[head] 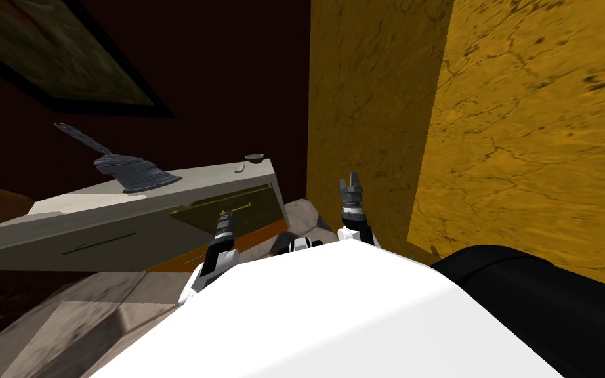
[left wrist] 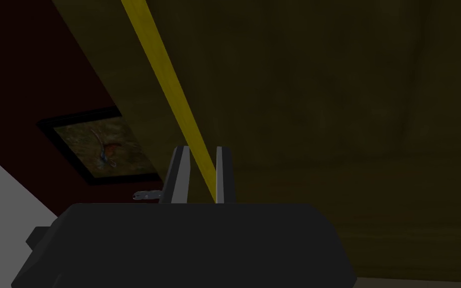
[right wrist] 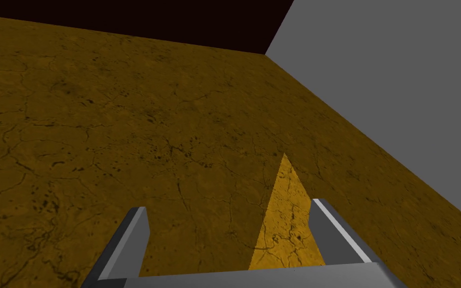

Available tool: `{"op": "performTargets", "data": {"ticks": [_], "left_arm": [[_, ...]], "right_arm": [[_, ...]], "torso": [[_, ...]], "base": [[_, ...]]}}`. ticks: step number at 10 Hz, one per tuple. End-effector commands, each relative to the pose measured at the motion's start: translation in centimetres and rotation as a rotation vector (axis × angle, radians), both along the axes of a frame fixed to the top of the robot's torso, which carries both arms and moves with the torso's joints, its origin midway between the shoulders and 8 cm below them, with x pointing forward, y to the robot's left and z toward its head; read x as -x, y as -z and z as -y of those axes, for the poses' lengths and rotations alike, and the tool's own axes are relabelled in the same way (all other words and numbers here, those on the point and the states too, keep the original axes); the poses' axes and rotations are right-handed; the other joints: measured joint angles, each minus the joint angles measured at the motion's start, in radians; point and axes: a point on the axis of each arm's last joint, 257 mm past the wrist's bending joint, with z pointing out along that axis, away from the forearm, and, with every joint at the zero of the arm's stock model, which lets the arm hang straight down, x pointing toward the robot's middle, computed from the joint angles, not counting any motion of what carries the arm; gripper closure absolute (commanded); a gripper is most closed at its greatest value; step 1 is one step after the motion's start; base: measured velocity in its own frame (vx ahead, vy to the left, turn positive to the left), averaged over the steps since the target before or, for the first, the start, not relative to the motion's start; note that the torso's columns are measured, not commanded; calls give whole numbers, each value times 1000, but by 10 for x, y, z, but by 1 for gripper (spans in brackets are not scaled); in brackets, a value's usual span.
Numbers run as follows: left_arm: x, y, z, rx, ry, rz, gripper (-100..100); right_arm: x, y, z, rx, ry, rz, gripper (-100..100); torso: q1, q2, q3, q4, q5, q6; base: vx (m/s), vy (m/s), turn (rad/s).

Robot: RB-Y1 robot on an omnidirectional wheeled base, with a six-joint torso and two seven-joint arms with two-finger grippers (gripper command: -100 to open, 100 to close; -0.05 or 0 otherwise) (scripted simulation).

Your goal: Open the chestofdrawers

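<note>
Chest of drawers (head: 117, 220): pale and low, to the robot's front left, its long side running across the head view; at its nearer end a dark olive drawer front (head: 255, 211) carries a thin yellow handle (left wrist: 172, 90), a long bar lying flat along that face. Left gripper (left wrist: 202, 148): directly at the bar, fingers close together and pinching it crosswise, one on each side; the pull should therefore run back toward the robot, square to the bar's long axis. Right gripper (head: 352, 178): raised well apart to the right, fingers spread, holding nothing, facing an ochre wall (head: 531, 131); the left arm is plainly the nearer.
</note>
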Motion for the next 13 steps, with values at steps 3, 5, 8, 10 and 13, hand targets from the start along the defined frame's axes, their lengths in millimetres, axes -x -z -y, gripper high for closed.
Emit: {"op": "performTargets", "data": {"ticks": [3, 5, 8, 10, 13], "left_arm": [[20, 1, -2, 1, 44, -6, 100], [31, -1, -1, 0, 71, -5, 100], [38, 0, 1, 4, 92, -11, 100], [45, -15, -5, 7, 94, -13, -100], [51, -32, -8, 7, 98, -13, -100]], "right_arm": [[0, 0, 0, 0, 0, 0, 0], [0, 0, 0, 0, 0, 0, 0], [0, 0, 0, 0, 0, 0, 0], [0, 0, 0, 0, 0, 0, 0], [0, 0, 0, 0, 0, 0, 0]], "torso": [[0, -5, -3, -1, 0, 1], [0, -2, -1, -1, 0, 0], [-1, -1, -1, 1, -1, 2], [0, -5, -3, -1, 0, 3], [-2, -4, -2, -2, 1, 3]], "base": [[-31, -67, 95], [-30, -89, 133], [-32, -67, 108], [15, -6, 8], [27, -14, 16]]}}
